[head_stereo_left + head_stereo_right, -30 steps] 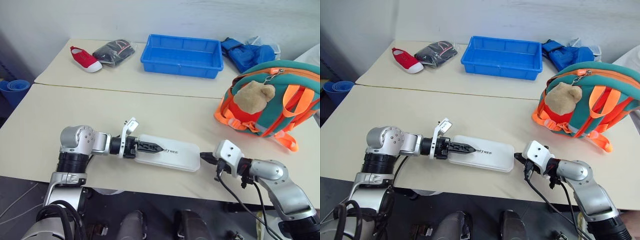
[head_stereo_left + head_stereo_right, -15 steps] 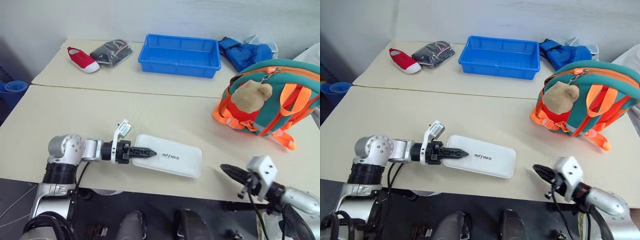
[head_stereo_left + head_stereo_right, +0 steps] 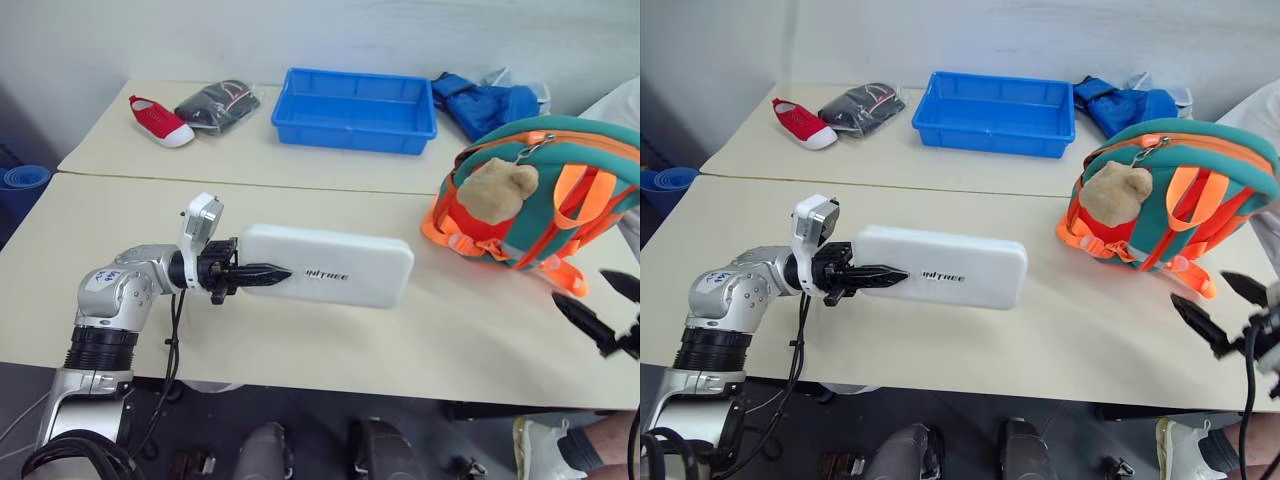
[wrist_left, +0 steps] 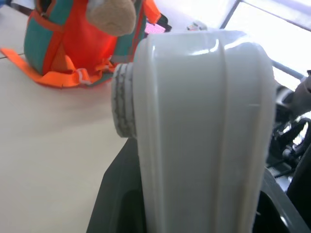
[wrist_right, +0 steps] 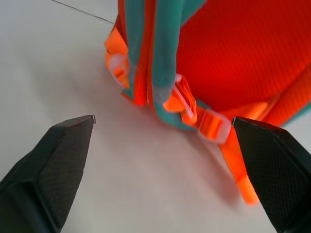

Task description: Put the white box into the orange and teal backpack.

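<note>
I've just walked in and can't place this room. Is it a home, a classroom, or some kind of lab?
Probably a lab or test room, not a home: two plain tables pushed together against a bare wall, with practice props laid out, a blue plastic tray, a red child's shoe and a teal and orange backpack.

Silver left arm [image 3: 118,292], black cable, white wrist camera, black pointed fingers [image 3: 258,272].

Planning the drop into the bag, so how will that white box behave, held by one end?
The white box looks rigid: held at one end by the left claw, it stays straight. Its glossy, rounded shell may slip or pivot. It is probably light for its size.
</note>
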Controlling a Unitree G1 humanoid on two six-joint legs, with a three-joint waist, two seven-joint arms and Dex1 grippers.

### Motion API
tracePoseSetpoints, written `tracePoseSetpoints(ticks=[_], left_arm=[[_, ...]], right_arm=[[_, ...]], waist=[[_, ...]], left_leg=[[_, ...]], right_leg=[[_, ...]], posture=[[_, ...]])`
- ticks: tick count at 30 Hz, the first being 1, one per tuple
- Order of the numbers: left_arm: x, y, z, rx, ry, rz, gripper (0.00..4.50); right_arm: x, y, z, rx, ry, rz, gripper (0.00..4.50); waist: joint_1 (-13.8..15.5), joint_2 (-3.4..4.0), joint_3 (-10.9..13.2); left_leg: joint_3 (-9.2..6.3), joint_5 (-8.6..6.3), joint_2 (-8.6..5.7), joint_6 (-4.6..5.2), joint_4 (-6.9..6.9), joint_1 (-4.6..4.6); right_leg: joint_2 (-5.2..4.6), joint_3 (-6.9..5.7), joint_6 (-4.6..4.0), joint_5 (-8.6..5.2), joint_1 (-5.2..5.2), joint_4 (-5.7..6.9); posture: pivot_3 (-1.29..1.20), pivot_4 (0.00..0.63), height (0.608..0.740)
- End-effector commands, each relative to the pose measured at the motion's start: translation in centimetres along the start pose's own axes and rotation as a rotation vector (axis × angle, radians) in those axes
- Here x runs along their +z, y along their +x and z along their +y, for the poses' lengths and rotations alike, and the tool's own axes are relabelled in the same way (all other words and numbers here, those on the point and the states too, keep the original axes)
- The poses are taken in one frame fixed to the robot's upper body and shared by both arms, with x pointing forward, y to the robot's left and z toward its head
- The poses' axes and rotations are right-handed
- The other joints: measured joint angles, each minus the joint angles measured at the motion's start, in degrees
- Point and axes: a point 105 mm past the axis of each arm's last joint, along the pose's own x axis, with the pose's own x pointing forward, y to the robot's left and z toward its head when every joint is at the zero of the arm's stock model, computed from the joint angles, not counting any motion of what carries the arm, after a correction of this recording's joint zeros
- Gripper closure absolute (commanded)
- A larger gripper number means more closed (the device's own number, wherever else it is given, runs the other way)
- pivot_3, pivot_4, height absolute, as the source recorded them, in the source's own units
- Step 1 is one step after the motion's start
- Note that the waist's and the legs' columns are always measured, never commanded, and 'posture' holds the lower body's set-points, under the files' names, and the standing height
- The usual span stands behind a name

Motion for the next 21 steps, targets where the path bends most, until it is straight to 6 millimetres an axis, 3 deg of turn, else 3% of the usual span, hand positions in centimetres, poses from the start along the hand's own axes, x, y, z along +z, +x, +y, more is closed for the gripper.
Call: tracePoseSetpoints(ticks=[1,4,6,13,17,19,21], left_arm=[[1.0,-0.1,-0.3,-0.033,0.051,-0.001,3.20],[0.9,-0.3,-0.3,-0.014,0.037,0.003,3.20],[0.5,-0.8,-0.1,0.023,0.011,0.024,3.20],[1.5,-3.6,0.8,0.141,-0.003,-0.006,3.20],[2.1,-5.3,1.7,0.222,-0.043,-0.082,3.20],[2.2,-6.2,2.2,0.273,-0.059,-0.123,3.20],[2.2,-7.2,2.8,0.329,-0.078,-0.168,3.20]], right_arm=[[0.8,2.3,-0.4,0.088,0.027,-0.017,0.01],[1.5,4.8,0.4,0.184,0.058,-0.049,0.01],[1.5,6.2,0.9,0.228,0.075,-0.058,0.39],[1.9,8.8,2.9,0.308,0.100,-0.131,2.67],[2.6,9.4,5.8,0.388,0.109,-0.172,4.14],[3.4,9.6,7.9,0.448,0.119,-0.197,4.48],[4.7,9.6,10.5,0.532,0.131,-0.229,4.48]], waist=[[0.1,0.00,0.0],[0.1,0.00,0.0],[0.1,0.01,0.0],[0.3,0.02,0.0],[0.3,0.02,0.0],[0.0,0.02,0.0],[-0.3,0.02,0.0]], left_leg=[[-0.01,0.01,0.00,0.00,-0.01,-0.01],[-0.03,0.08,0.04,0.00,0.04,-0.12],[-0.03,0.09,0.03,0.02,0.06,-0.14],[-0.03,0.08,0.02,0.05,0.16,-0.19],[-0.04,0.08,0.05,0.04,0.14,-0.20],[-0.04,0.08,0.04,0.04,0.14,-0.19],[-0.05,0.08,0.06,0.02,0.13,-0.19]], right_leg=[[0.00,0.00,0.00,0.00,-0.01,0.00],[0.03,-0.05,0.00,0.00,-0.08,0.00],[0.02,-0.05,0.01,0.00,-0.09,0.00],[-0.02,-0.05,0.05,0.02,-0.09,0.01],[0.00,-0.08,0.05,0.02,-0.11,0.04],[-0.01,-0.06,0.05,0.02,-0.12,0.07],[-0.01,-0.06,0.04,0.02,-0.14,0.15]], posture=[[0.00,0.150,0.740],[0.00,0.150,0.740],[0.00,0.150,0.740],[0.00,0.150,0.740],[0.00,0.150,0.740],[0.00,0.150,0.740],[0.00,0.150,0.740]])
